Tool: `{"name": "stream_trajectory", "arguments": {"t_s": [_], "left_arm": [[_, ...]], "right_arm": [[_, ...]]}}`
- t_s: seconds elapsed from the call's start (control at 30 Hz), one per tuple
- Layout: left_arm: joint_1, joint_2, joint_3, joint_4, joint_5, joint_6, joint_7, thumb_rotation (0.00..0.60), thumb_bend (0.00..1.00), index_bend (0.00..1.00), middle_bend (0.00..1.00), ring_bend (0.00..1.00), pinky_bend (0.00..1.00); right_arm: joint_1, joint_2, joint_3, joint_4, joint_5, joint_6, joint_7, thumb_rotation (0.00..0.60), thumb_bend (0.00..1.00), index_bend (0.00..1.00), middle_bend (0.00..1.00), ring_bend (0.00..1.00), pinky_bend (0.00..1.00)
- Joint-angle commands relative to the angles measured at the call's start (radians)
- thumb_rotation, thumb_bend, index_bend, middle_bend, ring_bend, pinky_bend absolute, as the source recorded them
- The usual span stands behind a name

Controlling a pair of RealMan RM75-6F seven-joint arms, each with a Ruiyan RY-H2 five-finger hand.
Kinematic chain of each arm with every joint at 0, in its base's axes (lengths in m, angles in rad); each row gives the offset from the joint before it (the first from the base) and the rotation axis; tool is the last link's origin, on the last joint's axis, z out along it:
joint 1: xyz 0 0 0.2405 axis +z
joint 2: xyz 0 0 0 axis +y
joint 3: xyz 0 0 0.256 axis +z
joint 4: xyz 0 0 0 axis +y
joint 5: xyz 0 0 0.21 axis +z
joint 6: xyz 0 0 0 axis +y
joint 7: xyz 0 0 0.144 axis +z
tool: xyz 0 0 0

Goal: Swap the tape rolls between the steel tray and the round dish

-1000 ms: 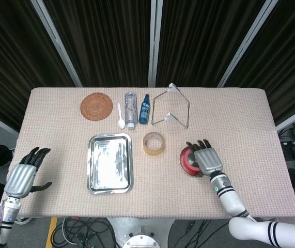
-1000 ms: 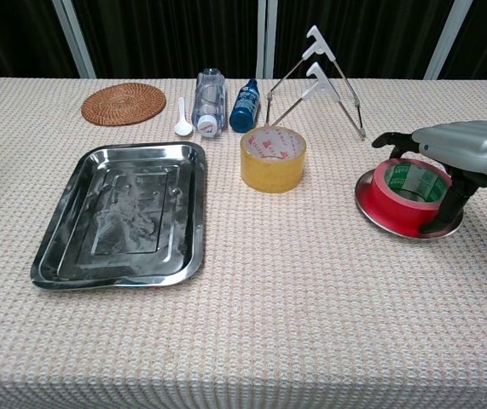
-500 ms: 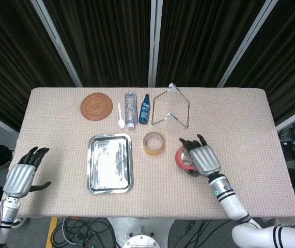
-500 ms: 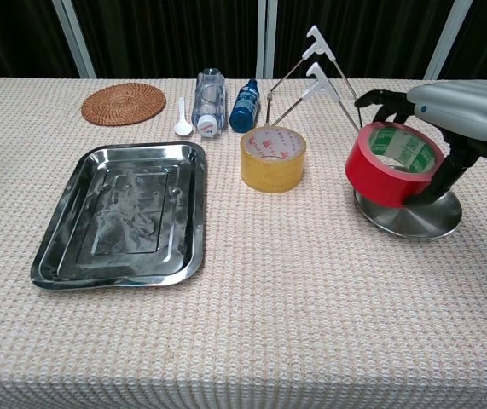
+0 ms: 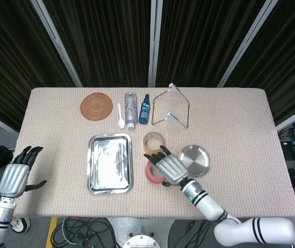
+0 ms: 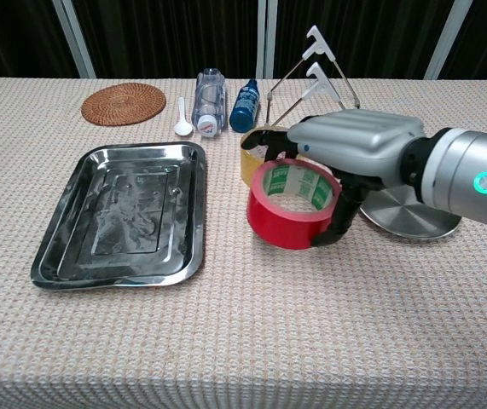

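Note:
My right hand (image 6: pixel 358 152) grips a red tape roll (image 6: pixel 292 204) and holds it tilted just above the cloth, between the steel tray (image 6: pixel 124 211) and the round dish (image 6: pixel 414 215). From the head view the same hand (image 5: pixel 170 167) covers most of the red roll (image 5: pixel 152 173). A yellow-brown tape roll (image 5: pixel 153 140) stands on the cloth just behind it, partly hidden in the chest view (image 6: pixel 252 152). The steel tray (image 5: pixel 110 163) and the round dish (image 5: pixel 194 160) hold nothing. My left hand (image 5: pixel 16 176) hangs open off the table's left edge.
Along the back stand a woven coaster (image 5: pixel 96 106), a white spoon (image 5: pixel 120 117), a clear bottle (image 5: pixel 130 109), a small blue bottle (image 5: pixel 144 109) and a wire stand (image 5: pixel 171 107).
My right hand lifted the red tape roll out of the round dish and carried it left, past the dish, toward the tray. The dish now stands bare. The left hand shifted slightly.

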Motion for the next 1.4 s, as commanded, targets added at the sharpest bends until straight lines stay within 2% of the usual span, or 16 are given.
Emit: {"name": "stream_trajectory", "arguments": {"t_s": [0.03,0.13,0.27,0.37,0.53,0.73,0.87,1.0,1.13,1.4], "left_arm": [[0.003,-0.005,-0.002,0.009,-0.002,-0.002,-0.006,0.600,0.07,0.09,0.10,0.04,0.21],[0.007,-0.011,-0.004,0.019,-0.010,-0.010,-0.007,0.600,0.07,0.09,0.10,0.04,0.21],[0.013,-0.014,-0.005,0.031,-0.012,-0.013,-0.017,0.600,0.07,0.09,0.10,0.04,0.21],[0.016,-0.013,-0.006,0.038,-0.011,-0.013,-0.026,0.600,0.07,0.09,0.10,0.04,0.21],[0.021,-0.013,-0.009,0.044,-0.008,-0.011,-0.034,0.600,0.07,0.09,0.10,0.04,0.21],[0.022,-0.014,-0.011,0.043,-0.004,-0.015,-0.039,0.600,0.07,0.09,0.10,0.04,0.21],[0.020,-0.014,-0.015,0.038,0.001,-0.015,-0.036,0.600,0.07,0.09,0.10,0.04,0.21],[0.022,-0.014,-0.021,0.026,0.005,-0.006,-0.025,0.600,0.07,0.09,0.10,0.04,0.21],[0.022,-0.010,-0.022,0.018,0.011,-0.003,-0.024,0.600,0.07,0.09,0.10,0.04,0.21],[0.018,-0.004,-0.033,0.018,0.016,0.001,-0.035,0.600,0.07,0.09,0.10,0.04,0.21]], "right_arm": [[0.032,-0.030,0.005,0.018,0.033,-0.014,-0.034,0.600,0.13,0.00,0.31,0.21,0.05],[0.062,-0.052,0.004,0.027,0.067,-0.029,-0.061,0.600,0.11,0.00,0.26,0.16,0.05],[0.092,-0.059,0.002,0.024,0.104,-0.039,-0.079,0.600,0.05,0.00,0.08,0.00,0.00],[0.098,-0.050,0.002,0.010,0.100,-0.026,-0.071,0.600,0.00,0.00,0.01,0.00,0.00],[0.093,-0.007,0.002,-0.033,0.070,0.007,-0.048,0.600,0.00,0.00,0.00,0.00,0.00],[0.079,0.060,0.035,-0.067,0.034,0.083,-0.026,0.600,0.00,0.00,0.00,0.00,0.00],[0.114,0.071,0.072,-0.008,0.141,0.051,-0.034,0.600,0.01,0.00,0.01,0.00,0.00],[0.185,0.034,0.091,0.111,0.253,-0.024,-0.054,0.600,0.01,0.00,0.01,0.00,0.00],[0.258,-0.030,0.095,0.240,0.357,-0.085,-0.081,0.600,0.02,0.00,0.02,0.00,0.00],[0.372,-0.132,0.092,0.409,0.505,-0.159,-0.109,0.600,0.04,0.00,0.04,0.00,0.00]]}}
